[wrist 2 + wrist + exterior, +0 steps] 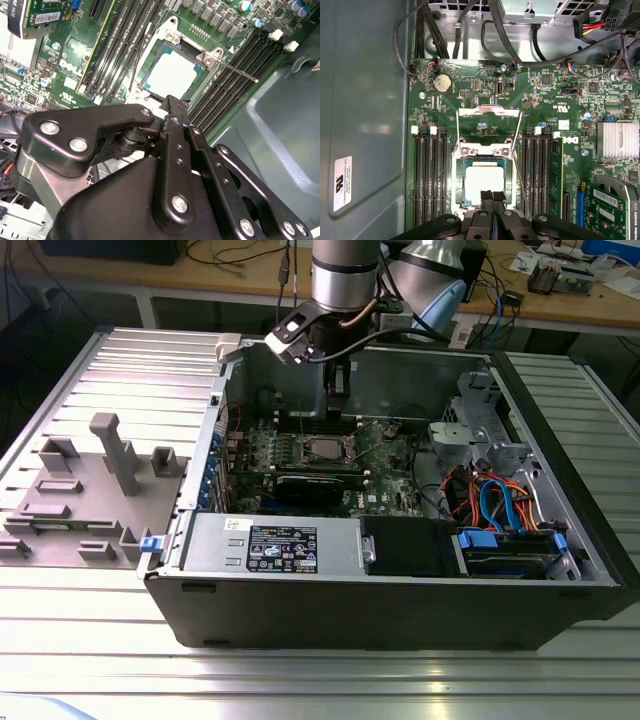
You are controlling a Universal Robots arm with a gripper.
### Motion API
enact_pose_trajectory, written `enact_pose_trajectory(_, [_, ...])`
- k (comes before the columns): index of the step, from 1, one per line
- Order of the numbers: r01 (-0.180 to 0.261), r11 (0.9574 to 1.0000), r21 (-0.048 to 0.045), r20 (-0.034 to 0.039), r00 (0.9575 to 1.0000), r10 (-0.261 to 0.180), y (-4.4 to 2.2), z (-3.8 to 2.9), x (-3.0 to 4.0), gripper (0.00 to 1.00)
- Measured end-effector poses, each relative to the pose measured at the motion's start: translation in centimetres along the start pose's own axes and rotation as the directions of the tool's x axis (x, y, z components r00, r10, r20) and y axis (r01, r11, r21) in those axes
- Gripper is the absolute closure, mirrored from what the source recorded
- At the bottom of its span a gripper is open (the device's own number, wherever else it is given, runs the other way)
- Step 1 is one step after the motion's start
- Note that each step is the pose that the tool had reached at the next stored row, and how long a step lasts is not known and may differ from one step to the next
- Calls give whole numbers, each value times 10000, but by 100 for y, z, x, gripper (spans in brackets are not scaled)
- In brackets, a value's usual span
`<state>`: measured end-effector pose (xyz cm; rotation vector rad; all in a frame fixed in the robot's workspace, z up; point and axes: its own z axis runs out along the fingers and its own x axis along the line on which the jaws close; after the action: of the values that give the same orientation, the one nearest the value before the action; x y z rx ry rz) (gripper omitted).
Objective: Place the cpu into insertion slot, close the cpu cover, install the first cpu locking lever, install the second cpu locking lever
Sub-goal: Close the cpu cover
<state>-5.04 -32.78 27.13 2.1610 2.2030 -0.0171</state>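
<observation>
The cpu [482, 181], a silver-topped square chip, lies flat in the insertion slot [456, 190] on the green motherboard [470, 90]. In the second wrist view the cpu [172, 75] sits just beyond my fingertip. The cpu cover [489, 112], a thin silver frame, stands swung open at the slot's far edge. One thin locking lever [521, 189] lies loose beside the slot, and shows as a rod [241, 73] over the memory slots. My gripper [492, 198] hovers shut and empty at the cpu's near edge. In the exterior view the gripper [336, 390] hangs above the cpu [322, 448].
Long black memory slots [427, 175] flank the socket on both sides. A graphics card [318, 485] lies below it. The case's steel wall [365, 115], cables [470, 30], a power supply [270, 545] and a drive bay [505, 540] crowd the sides. A grey fixture [85, 490] stands outside the case.
</observation>
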Motion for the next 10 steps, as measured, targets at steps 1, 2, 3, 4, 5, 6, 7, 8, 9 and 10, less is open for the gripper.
enact_pose_trajectory(1, [0, 10000, 1, 0, 10000, 0, 0, -1, 0, 89])
enact_pose_trajectory(2, [0, 10000, 1, 2, 10000, 0, 0, -2, 0, 89])
enact_pose_trajectory(3, [0, 10000, 1, 2, 10000, 0, 0, -2, 0, 89])
enact_pose_trajectory(4, [0, 10000, 1, 2, 10000, 0, 0, -2, 0, 89])
enact_pose_trajectory(5, [0, 10000, 2, 2, 10000, 0, 0, -4, 0, 89])
enact_pose_trajectory(6, [0, 10000, 2, 3, 10000, 0, 0, -7, -1, 89])
enact_pose_trajectory(7, [0, 10000, 2, 3, 10000, 0, 0, -10, -1, 89])
enact_pose_trajectory(8, [0, 10000, 2, 3, 10000, 0, 0, -12, -1, 89])
enact_pose_trajectory(9, [0, 10000, 1, 2, 10000, 0, 0, -15, -1, 89])
enact_pose_trajectory(10, [0, 10000, 2, 3, 10000, 0, 0, -20, -1, 89])
